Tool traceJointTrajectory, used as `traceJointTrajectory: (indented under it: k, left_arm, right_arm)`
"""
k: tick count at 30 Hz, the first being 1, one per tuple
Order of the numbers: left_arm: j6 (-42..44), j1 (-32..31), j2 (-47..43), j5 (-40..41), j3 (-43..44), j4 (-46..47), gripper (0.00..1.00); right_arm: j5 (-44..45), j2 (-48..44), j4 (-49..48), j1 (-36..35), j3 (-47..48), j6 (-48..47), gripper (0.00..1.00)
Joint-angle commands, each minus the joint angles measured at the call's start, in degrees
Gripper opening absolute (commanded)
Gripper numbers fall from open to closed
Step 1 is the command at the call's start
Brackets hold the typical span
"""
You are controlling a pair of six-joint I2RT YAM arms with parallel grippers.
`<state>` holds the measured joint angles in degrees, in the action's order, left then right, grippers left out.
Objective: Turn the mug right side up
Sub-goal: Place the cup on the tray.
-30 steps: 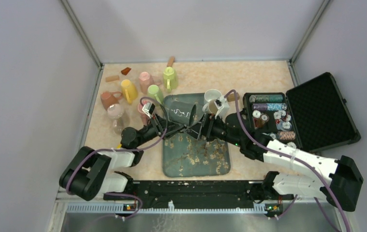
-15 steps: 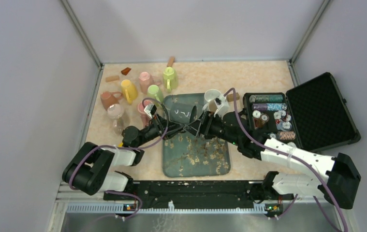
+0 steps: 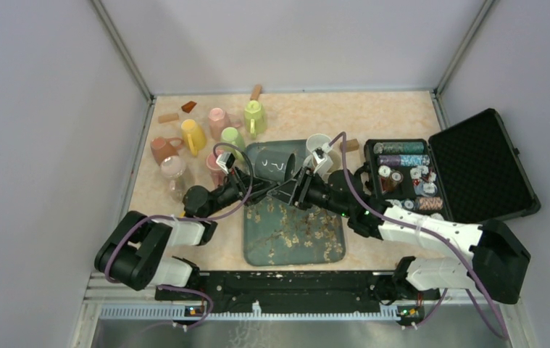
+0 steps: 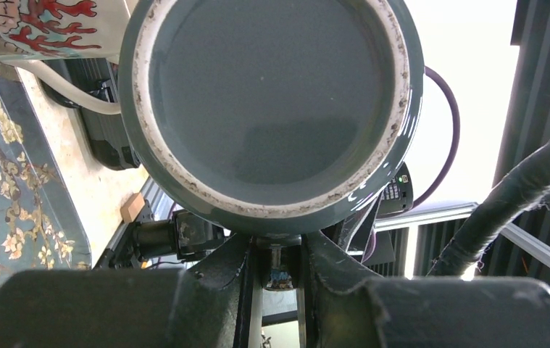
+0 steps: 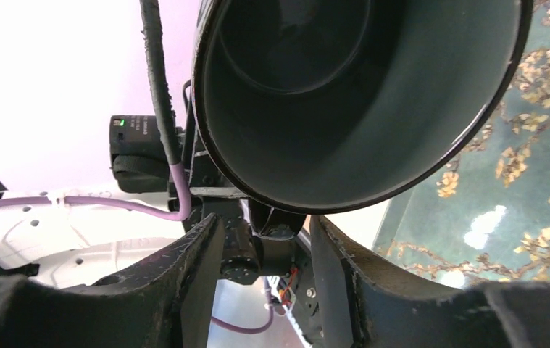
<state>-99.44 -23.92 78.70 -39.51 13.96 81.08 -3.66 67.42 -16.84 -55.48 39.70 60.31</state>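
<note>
My arms cover part of the tray. The dark grey mug hangs tilted over its far left corner, mouth facing my right pincer, whose fingers stand apart. My left pincer clamps the mug; its base hides where.

Glossy grey ceramic mug, unglazed rough underneath, smooth glossy tray

The white-and-black left arm and right arm, each trailing a purple cable, end in the matt black left gripper and right gripper.
</note>
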Motion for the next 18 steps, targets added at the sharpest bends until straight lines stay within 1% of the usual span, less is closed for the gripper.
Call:
traceJointTrajectory:
  k: [1,5,9,13,18]
  left_arm:
    - [-0.54,-0.07,-0.64,0.57,2.41,21.55,0.0]
    - [-0.67,-0.16,-0.91,0.75,2.22,21.57,0.0]
    - [-0.78,-0.49,-0.69,0.53,2.38,21.54,0.0]
    - [-0.86,-0.98,-0.79,0.49,2.3,21.55,0.0]
    - [-0.79,-1.52,-0.64,0.29,1.95,21.57,0.0]
  right_arm:
    - [-0.19,0.88,-7.07,-0.85,-0.76,3.11,0.46]
    - [1.55,0.57,-7.57,-0.85,-0.58,3.03,0.43]
    - [2.78,0.9,-8.1,-0.85,-0.35,3.94,0.36]
    - [3.03,2.7,-10.78,-0.85,-0.94,5.85,0.3]
    - [3.03,4.53,-11.35,-0.85,-0.09,6.2,0.26]
